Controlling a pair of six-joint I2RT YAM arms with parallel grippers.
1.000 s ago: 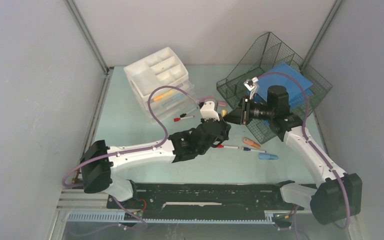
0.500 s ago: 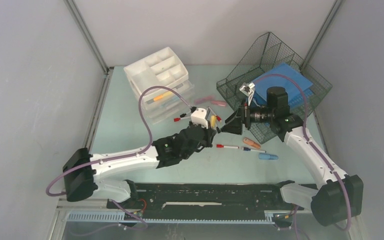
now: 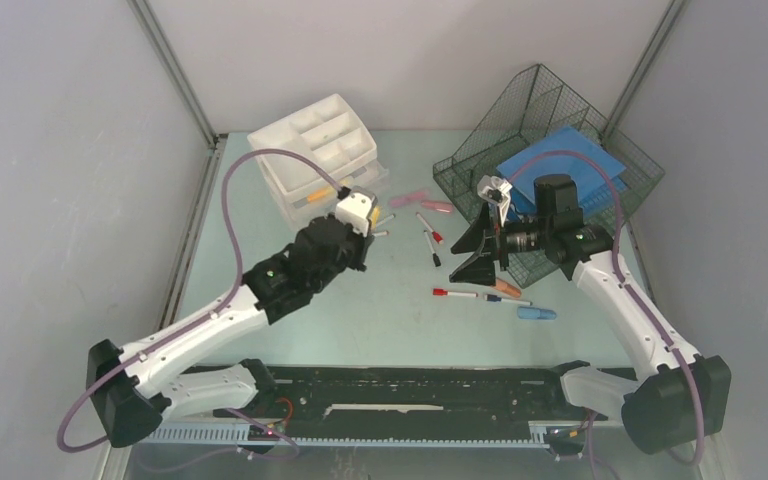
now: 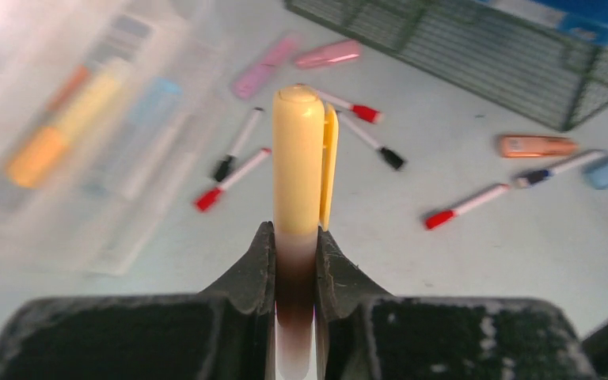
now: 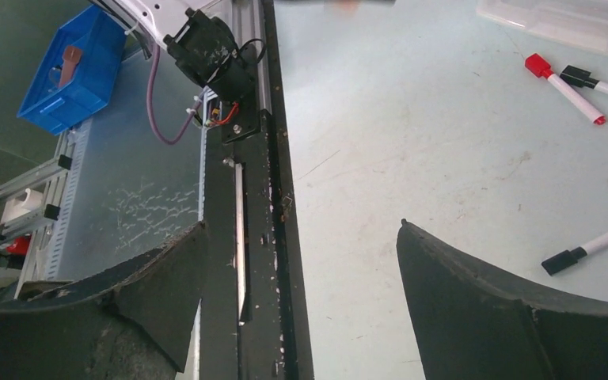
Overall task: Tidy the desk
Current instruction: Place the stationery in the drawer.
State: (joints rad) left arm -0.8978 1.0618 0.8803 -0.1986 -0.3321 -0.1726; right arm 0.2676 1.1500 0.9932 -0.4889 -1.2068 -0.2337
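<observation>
My left gripper point(image 3: 370, 218) hovers over the pale mint-green desk point(image 3: 260, 230), just in front of the white drawer unit point(image 3: 315, 150). It is shut on a yellow highlighter point(image 4: 299, 158), which stands up between the left fingers point(image 4: 257, 269) in the left wrist view. My right gripper point(image 3: 468, 255) hangs near the front of the mesh tray point(image 3: 580, 215). It is open and holds nothing. In the right wrist view its fingers point(image 5: 475, 293) stand wide apart over the desk point(image 5: 412, 142) and the black rail point(image 5: 249, 198).
Loose on the desk lie a red-capped marker point(image 3: 460, 294), a black-capped marker point(image 3: 432, 248), pink items point(image 3: 430, 203), an orange piece point(image 3: 507, 288) and a light-blue piece point(image 3: 537, 313). A blue book point(image 3: 560, 165) lies in the mesh tray. Grey walls close in the sides.
The two grippers stood close together mid-desk. The right gripper opened and drew back. The left arm swung left and back toward the drawer unit with the yellow highlighter.
</observation>
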